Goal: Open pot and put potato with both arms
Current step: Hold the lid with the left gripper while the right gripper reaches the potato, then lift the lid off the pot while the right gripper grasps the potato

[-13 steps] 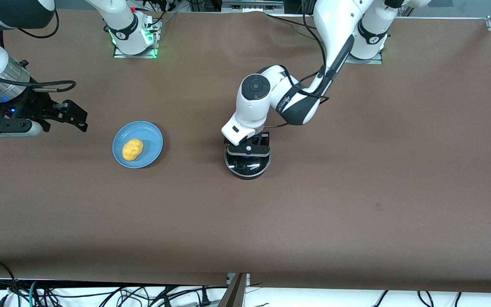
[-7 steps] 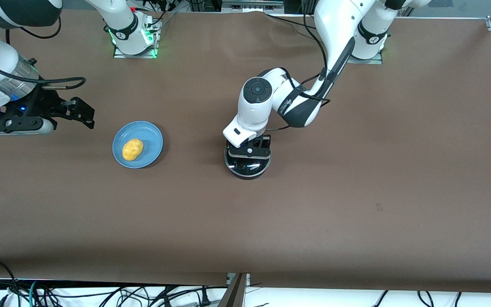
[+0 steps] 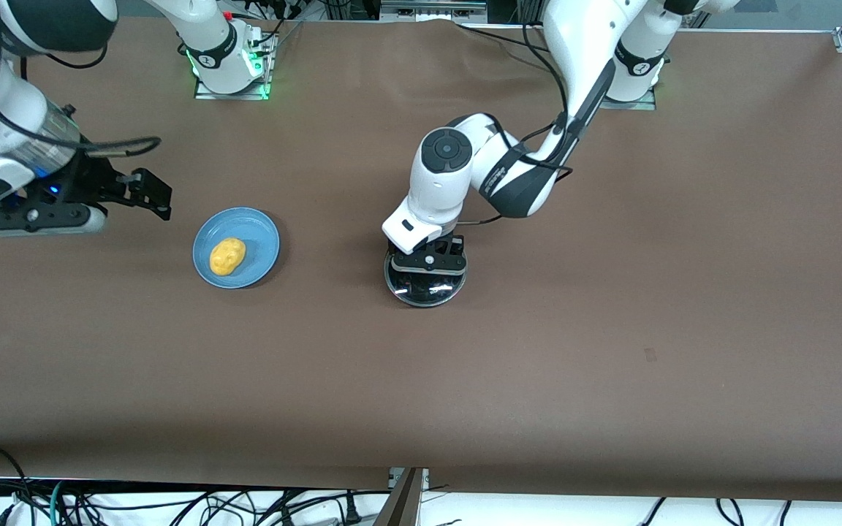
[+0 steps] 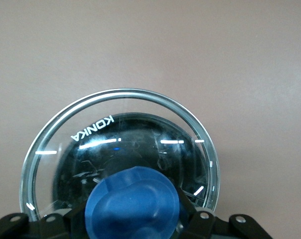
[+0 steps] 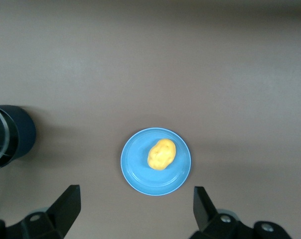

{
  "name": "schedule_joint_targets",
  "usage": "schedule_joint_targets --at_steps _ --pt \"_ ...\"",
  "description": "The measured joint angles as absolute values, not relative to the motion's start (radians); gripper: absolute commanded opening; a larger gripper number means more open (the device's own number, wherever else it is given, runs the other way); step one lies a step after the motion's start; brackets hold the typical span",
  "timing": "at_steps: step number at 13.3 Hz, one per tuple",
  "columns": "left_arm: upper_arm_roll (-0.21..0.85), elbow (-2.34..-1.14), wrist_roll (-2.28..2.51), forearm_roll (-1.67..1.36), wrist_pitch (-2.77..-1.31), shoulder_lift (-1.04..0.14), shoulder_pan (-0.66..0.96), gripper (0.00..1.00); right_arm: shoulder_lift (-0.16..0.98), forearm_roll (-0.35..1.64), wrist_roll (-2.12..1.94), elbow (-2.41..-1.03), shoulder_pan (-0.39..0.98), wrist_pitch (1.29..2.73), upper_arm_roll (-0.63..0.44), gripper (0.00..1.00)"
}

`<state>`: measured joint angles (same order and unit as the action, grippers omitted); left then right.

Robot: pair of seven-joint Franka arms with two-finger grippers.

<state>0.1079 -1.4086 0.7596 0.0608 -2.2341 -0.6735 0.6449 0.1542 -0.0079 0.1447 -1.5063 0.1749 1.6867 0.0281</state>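
A brown-covered desk (image 3: 611,329) carries everything. Toward the right arm's end, the right tool (image 3: 145,194) hangs wide open, near a blue plate (image 3: 260,234) holding the potato (image 3: 227,256). Mid-desk sits the pot (image 3: 425,281), its glass lid (image 4: 66,144) on; the left tool (image 3: 427,261) is down on the blue knob (image 4: 135,204), fingers narrowed about it. I'd say it should squeeze firmly, then lift straight up.

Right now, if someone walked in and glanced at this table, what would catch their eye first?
Probably the left gripper down on the pot in mid-table, its fingers around the blue knob of the glass lid. Next, the yellow potato lying on a blue plate, toward the right arm's end. The right gripper hangs open above the bare table beside that plate.
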Motion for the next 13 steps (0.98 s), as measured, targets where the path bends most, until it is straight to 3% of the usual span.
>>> schedule_joint_targets --at_steps 4,10,13 --pt "0.106 -1.401 0.754 0.061 -2.005 -0.54 0.58 0.31 0.192 -0.008 0.138 -1.575 0.178 1.725 0.029 0.99" --pt "0.099 -1.413 0.29 0.062 -1.771 -0.487 0.338 0.27 0.219 -0.007 0.222 -1.919 0.178 2.112 0.027 0.99" --pt "0.096 -1.431 -0.065 0.062 -1.695 -0.488 0.196 0.28 0.286 -0.007 0.285 -1.976 0.175 2.171 0.023 0.99"
